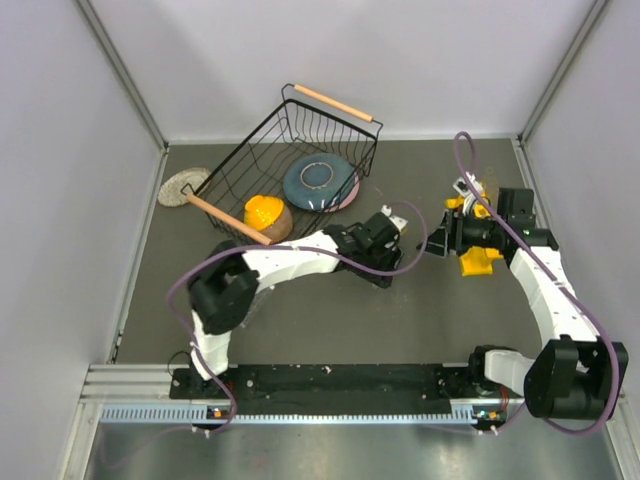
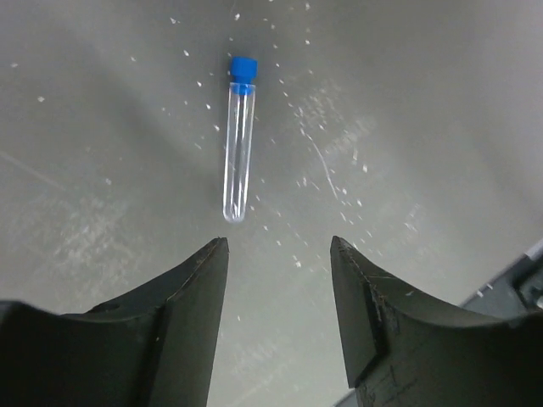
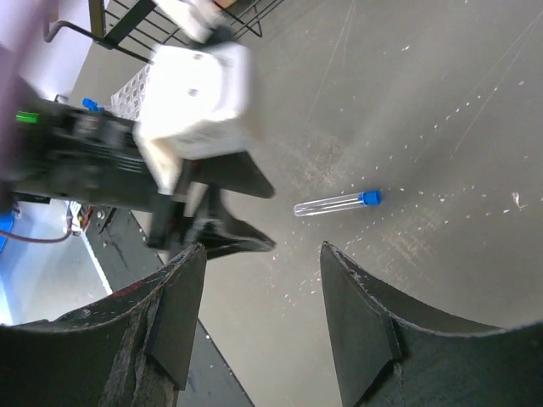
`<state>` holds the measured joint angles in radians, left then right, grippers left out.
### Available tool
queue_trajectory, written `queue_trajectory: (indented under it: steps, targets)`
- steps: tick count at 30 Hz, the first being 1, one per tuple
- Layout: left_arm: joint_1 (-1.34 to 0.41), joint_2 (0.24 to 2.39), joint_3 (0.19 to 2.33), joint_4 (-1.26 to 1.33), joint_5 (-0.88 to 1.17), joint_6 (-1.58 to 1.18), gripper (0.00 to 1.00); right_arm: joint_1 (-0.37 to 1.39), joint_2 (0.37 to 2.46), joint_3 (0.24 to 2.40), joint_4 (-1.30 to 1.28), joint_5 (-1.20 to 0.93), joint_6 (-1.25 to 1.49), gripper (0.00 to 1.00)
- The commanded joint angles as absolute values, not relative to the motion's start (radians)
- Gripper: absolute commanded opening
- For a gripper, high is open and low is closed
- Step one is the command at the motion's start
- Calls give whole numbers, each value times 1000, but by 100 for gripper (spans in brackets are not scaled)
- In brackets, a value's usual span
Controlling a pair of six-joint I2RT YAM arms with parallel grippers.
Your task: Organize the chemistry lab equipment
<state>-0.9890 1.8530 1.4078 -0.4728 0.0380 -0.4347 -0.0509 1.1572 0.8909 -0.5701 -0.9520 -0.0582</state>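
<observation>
A small clear tube with a blue cap (image 2: pixel 239 140) lies flat on the dark table, just ahead of my left gripper (image 2: pixel 278 246). Its cap points away from the jaws, which stand apart with nothing between them. In the right wrist view the same tube (image 3: pixel 337 204) lies beyond my right gripper (image 3: pixel 261 248), which is open and empty, with the left gripper (image 3: pixel 273 219) close beside the tube's round end. From above, the left gripper (image 1: pixel 400 222) and right gripper (image 1: pixel 437 247) face each other at mid-table. A yellow holed rack (image 1: pixel 478 262) sits under the right arm.
A black wire basket with wooden handles (image 1: pixel 290 150) at the back holds a blue plate (image 1: pixel 318 183) and an orange bowl (image 1: pixel 265 212). A round mat (image 1: pixel 183 186) lies left of it. A clear tube rack (image 3: pixel 127 91) shows behind the left arm. Grey walls enclose the table.
</observation>
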Motion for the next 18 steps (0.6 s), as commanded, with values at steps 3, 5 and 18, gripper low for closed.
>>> queue_trajectory:
  steps: [3, 5, 18]
  targets:
    - [-997, 2028, 1558, -538, 9, -370, 54, -74, 1094, 858, -502, -983, -31, 57]
    - [-1002, 2052, 1586, -548, 9, -362, 49, -74, 1091, 847, -491, -982, -26, 57]
    - [-1022, 2187, 1675, -646, -124, -373, 29, -77, 1074, 819, -465, -992, -14, 58]
